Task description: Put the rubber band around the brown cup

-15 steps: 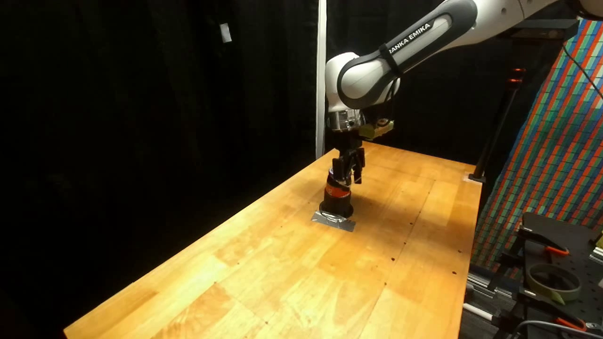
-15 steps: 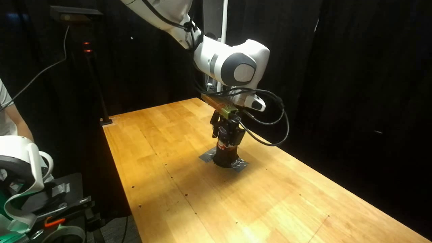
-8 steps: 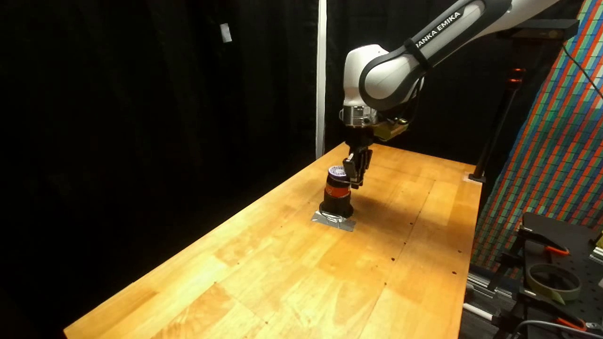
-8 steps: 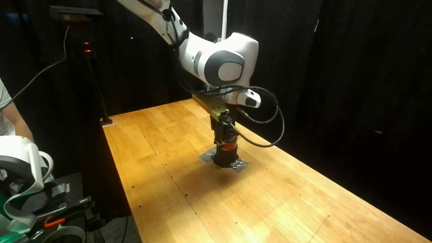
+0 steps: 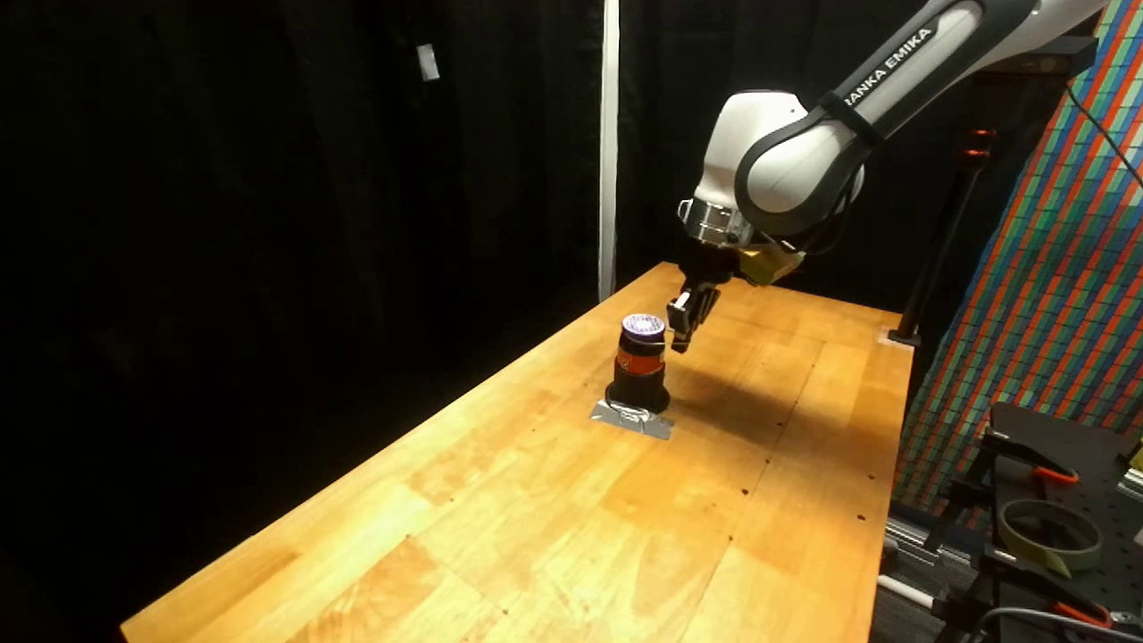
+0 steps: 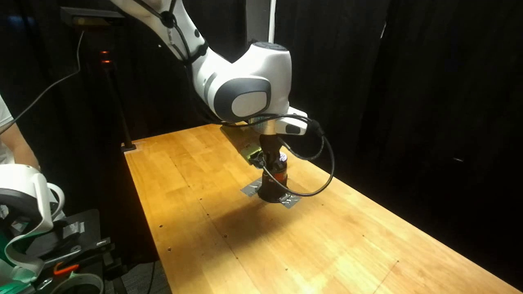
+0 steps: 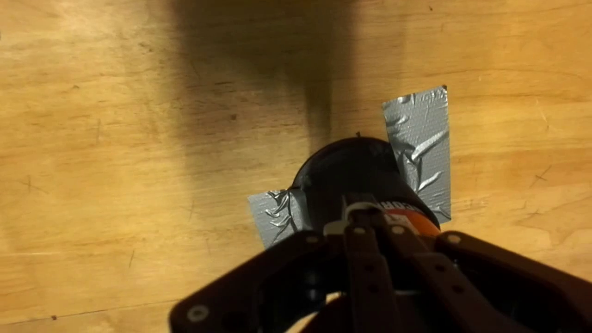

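The dark brown cup (image 5: 639, 386) with its orange-red ring stands upright on the table in both exterior views. Its round top is whitish. Just below that top runs a thin pale line, apparently the rubber band (image 5: 643, 341), lying around the cup. My gripper (image 5: 681, 345) hangs beside the cup's upper part, a small gap away in that exterior view. In the wrist view the gripper (image 7: 363, 203) has its fingers together in front of the cup (image 7: 356, 171). A pale loop curves over the fingertips; whether it is part of the rubber band I cannot tell. The fingers hide the cup's top there.
Silver tape (image 5: 630, 419) lies on the wooden table (image 5: 536, 536) at the cup's base. A dark post (image 5: 938, 250) rises at a table corner. Beside the table is a black shelf with a tape roll (image 5: 1050, 534). An exterior view shows a person's arm (image 6: 20, 149).
The fingers were spread at the cup's top one second ago and have come together. The arm has drawn back off the cup to its side, and the wrist has tilted.
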You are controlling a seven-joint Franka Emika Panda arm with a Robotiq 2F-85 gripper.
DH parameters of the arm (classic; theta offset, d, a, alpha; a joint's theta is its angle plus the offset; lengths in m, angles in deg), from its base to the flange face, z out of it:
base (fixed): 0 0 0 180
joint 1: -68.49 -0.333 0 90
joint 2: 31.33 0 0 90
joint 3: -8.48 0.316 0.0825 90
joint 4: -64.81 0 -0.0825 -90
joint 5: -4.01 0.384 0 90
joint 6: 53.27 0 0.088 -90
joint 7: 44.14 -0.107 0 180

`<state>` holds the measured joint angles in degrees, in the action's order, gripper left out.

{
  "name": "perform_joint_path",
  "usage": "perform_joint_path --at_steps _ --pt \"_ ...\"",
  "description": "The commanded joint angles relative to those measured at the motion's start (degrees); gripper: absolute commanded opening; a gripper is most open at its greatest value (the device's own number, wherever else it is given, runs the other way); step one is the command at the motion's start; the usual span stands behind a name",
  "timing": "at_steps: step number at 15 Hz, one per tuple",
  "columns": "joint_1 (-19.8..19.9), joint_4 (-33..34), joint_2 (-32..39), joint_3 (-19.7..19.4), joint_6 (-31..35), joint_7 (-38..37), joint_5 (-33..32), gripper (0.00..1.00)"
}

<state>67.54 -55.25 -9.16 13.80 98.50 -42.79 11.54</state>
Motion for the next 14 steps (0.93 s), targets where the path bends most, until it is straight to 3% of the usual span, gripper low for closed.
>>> perform_joint_path --at_steps 1,5,7,11,14 --pt "3.0 -8.6 -5.2 3.2 9.6 5.4 5.5 0.00" --pt "7.8 -13.5 -7.0 9.2 17.9 12.5 13.1 0.00" --pt "11.9 -15.0 -7.4 14.4 21.4 18.0 19.1 0.00" --pt "24.3 -14.4 -4.8 31.3 33.1 32.3 34.9 0.00" --pt "34.3 -12.3 -0.8 44.5 41.1 37.8 38.3 0.00"
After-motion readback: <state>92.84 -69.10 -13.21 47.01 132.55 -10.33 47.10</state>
